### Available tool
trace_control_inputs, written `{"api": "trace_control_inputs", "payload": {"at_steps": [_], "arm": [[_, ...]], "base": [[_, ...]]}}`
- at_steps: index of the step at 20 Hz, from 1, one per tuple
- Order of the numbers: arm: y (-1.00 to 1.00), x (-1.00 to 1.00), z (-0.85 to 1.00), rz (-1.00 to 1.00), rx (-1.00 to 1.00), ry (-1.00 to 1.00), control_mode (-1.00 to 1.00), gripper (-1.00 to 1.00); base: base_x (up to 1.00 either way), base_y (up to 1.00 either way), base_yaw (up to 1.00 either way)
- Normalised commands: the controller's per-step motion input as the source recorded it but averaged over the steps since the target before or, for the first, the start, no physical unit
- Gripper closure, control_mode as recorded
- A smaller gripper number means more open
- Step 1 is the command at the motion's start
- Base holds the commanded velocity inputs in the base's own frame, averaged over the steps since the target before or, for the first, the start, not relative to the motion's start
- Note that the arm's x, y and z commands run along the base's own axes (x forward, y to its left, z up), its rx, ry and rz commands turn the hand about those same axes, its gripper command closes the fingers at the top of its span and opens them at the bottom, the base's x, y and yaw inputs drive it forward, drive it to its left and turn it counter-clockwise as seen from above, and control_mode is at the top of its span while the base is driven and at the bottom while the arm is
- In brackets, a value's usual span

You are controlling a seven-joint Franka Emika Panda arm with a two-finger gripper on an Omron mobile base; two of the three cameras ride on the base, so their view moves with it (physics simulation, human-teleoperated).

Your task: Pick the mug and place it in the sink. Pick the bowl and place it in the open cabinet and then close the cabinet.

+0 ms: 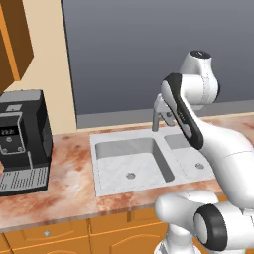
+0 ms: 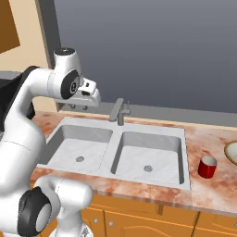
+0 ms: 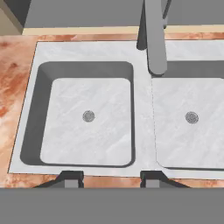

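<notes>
The small red mug [image 2: 207,166] stands upright on the marbled counter, right of the sink [image 2: 125,130]. At the right edge of that view, just behind the mug, shows a slice of the bowl [image 2: 232,152] with its tan rim. My gripper [image 3: 111,178] hangs above the sink's front rim, looking down into both basins [image 3: 87,116]. Its fingertips stand apart with nothing between them. In the right base view my white hand [image 2: 89,94] is over the sink's front edge, far from the mug. An orange cabinet [image 1: 15,39] hangs at the top left.
A grey faucet [image 2: 118,111] rises behind the basins' divider, beyond my hand. A black coffee machine [image 1: 22,141] stands on the counter to the left of the sink. Orange drawer fronts [image 1: 47,233] run below the counter edge.
</notes>
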Motion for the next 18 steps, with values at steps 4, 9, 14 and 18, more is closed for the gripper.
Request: {"api": "trace_control_inputs", "payload": {"at_steps": [4, 9, 14, 18], "arm": [[-0.13, -0.66, 0.00, 0.00, 0.00, -0.01, -1.00, -1.00], [-0.22, -0.77, -0.16, 0.01, -0.05, 0.02, -1.00, -1.00], [-0.43, -0.38, -0.21, 0.00, 0.00, 0.01, -1.00, -1.00], [-0.81, -0.04, -0.17, -0.03, 0.00, 0.04, -1.00, -1.00]], "base": [[0.00, 0.00, 0.00], [0.00, 0.00, 0.00], [0.00, 0.00, 0.00], [0.00, 0.00, 0.00]]}}
